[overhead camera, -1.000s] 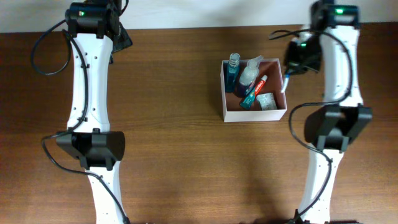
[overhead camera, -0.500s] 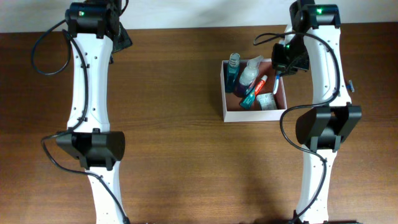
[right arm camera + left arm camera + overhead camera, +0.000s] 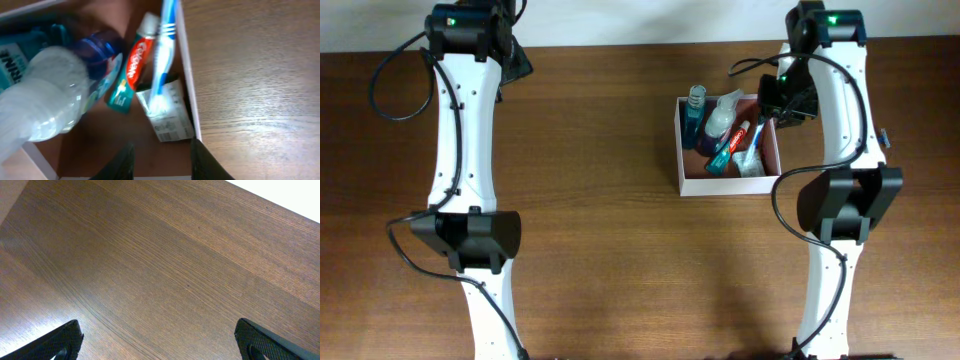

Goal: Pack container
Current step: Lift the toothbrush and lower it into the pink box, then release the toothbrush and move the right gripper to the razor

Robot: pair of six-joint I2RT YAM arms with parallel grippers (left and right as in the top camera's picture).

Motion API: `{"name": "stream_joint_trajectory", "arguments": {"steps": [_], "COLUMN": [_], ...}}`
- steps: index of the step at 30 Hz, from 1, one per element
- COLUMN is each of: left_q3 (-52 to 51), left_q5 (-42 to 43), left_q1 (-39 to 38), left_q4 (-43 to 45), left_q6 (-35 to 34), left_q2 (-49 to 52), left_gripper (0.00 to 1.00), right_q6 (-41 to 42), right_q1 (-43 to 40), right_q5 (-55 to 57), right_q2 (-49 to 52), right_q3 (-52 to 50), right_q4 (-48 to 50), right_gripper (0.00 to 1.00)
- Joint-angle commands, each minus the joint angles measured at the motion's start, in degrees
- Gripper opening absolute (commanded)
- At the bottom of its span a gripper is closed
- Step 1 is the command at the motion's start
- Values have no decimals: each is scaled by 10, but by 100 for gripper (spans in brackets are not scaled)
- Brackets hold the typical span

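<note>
The container (image 3: pixel 728 186) stands at the table's right, white walls and reddish-brown inside. In it are a blue mouthwash bottle (image 3: pixel 695 112), a clear spray bottle (image 3: pixel 719 116), a toothpaste tube (image 3: pixel 732 146), a blue-and-white toothbrush (image 3: pixel 752 150) and a small carton (image 3: pixel 751 165). My right gripper (image 3: pixel 775 108) is open and empty above the container's far right corner. In the right wrist view its gripper (image 3: pixel 162 165) hovers over the container's floor, and the toothbrush (image 3: pixel 163 50) is falling above the carton (image 3: pixel 167 117) along the wall (image 3: pixel 188 90). My left gripper (image 3: pixel 160 342) is open over bare wood.
The left arm (image 3: pixel 460 120) reaches along the table's left side, its gripper (image 3: pixel 513 60) near the far edge. The right arm (image 3: pixel 850 150) runs beside the container's right wall. The table is brown wood, and a white wall lies beyond its far edge.
My right gripper moved left over the container with the toothbrush and let it go. The toothbrush is now falling inside toward the carton. The left arm has not moved.
</note>
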Motion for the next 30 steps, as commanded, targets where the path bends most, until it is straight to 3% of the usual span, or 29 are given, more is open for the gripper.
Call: {"name": "stream_joint_trajectory", "arguments": {"steps": [1, 9, 11, 18, 30], "left_q3": [-1, -1, -1, -1, -1], "left_q5": [-8, -8, -8, -8, -8], "left_q1": [1, 1, 1, 1, 1], "left_q4": [-1, -1, -1, -1, -1], "left_q6": [-7, -7, -7, -7, -7], "left_q2": [6, 6, 6, 6, 6], "left_gripper": [99, 99, 99, 99, 99], "right_q6": [0, 0, 0, 0, 52], "right_q1": [-43, -136, -151, -175, -199], "right_q5": [-10, -31, -29, 11, 77], "right_q2": [-17, -17, -16, -4, 24], "right_q3": [0, -1, -1, -1, -2], "right_q4": [-2, 3, 11, 62, 95], "right_gripper": [33, 60, 77, 97, 99]}}
